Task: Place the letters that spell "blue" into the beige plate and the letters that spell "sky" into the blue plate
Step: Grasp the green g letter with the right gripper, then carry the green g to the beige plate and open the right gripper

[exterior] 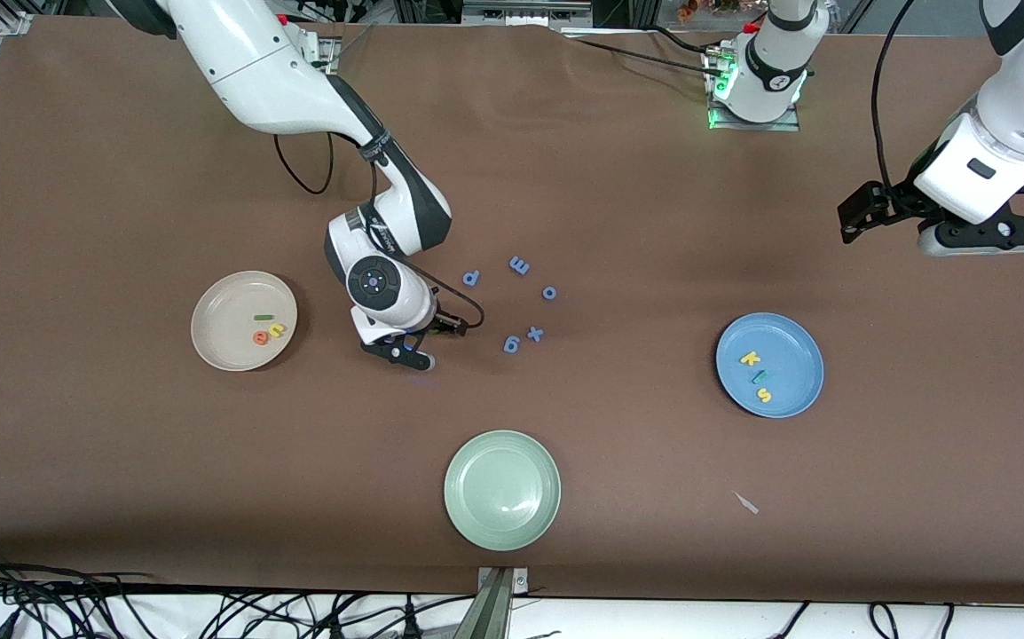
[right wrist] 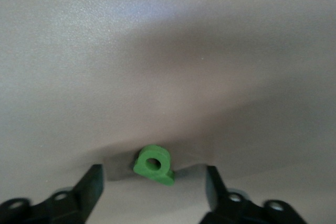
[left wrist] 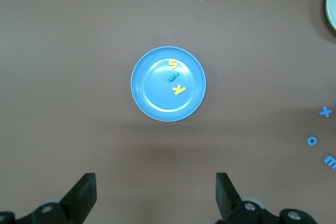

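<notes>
The right end effector [exterior: 413, 348] is down at the counter [exterior: 618, 177] between the beige plate [exterior: 210, 342] and the 5 blue-purple letters [exterior: 519, 265], fingers apart with the green "b" [right wrist: 153, 164] lying flat between them, its stem pointing toward one finger. The beige plate already holds 3 letters [exterior: 266, 330], and the blue plate [exterior: 800, 390] holds "s", "k", "l" [exterior: 756, 376]. The left end effector [left wrist: 155, 195] waits, spread wide, above the counter near the blue plate; the right arm is clearly the one to take the "b".

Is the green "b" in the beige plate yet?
Out. The green "b" lies on the table between the right pincer's open fingers.
</notes>
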Controlling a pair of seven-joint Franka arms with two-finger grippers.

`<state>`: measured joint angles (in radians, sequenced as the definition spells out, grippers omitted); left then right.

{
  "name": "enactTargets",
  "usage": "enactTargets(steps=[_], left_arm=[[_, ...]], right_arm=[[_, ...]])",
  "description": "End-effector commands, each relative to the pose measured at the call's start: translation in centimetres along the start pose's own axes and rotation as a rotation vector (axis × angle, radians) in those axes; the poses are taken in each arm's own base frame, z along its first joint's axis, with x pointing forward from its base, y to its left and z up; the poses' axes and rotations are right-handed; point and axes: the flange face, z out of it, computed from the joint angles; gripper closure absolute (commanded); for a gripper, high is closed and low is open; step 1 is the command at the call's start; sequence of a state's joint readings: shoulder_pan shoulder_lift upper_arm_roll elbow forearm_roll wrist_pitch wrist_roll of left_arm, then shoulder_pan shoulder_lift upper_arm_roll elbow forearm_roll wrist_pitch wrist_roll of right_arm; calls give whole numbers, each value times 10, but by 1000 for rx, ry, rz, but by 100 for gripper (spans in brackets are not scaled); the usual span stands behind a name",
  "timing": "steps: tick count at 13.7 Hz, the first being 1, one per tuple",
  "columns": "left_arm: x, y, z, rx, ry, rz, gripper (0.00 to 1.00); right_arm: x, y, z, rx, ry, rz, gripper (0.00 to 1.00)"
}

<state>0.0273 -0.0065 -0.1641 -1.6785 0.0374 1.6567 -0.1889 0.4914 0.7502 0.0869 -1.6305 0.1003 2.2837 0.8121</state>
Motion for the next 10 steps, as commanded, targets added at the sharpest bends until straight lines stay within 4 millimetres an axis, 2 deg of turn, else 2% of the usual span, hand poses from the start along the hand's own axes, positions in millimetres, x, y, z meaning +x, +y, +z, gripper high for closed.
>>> enactTargets(steps=[1, 3, 6, 8, 10], left_arm=[[2, 0, -5, -25, -1, 15, 0], [2, 0, -5, -25, -1, 15, 0], [1, 1, -5, -24, -6, 16, 0], [2, 1, -5, -24, -4, 16, 0], [2, 1, -5, -24, -4, 16, 0]], right_arm=[[0, -4, 2, 10, -2, 6, 40], [1, -3, 3, 10, -1, 7, 59], [3, -4, 2, 18, 4, 10, 79], [5, -4, -3, 21, 8, 11, 85], [14, -2, -19, 34, 21, 25, 86]])
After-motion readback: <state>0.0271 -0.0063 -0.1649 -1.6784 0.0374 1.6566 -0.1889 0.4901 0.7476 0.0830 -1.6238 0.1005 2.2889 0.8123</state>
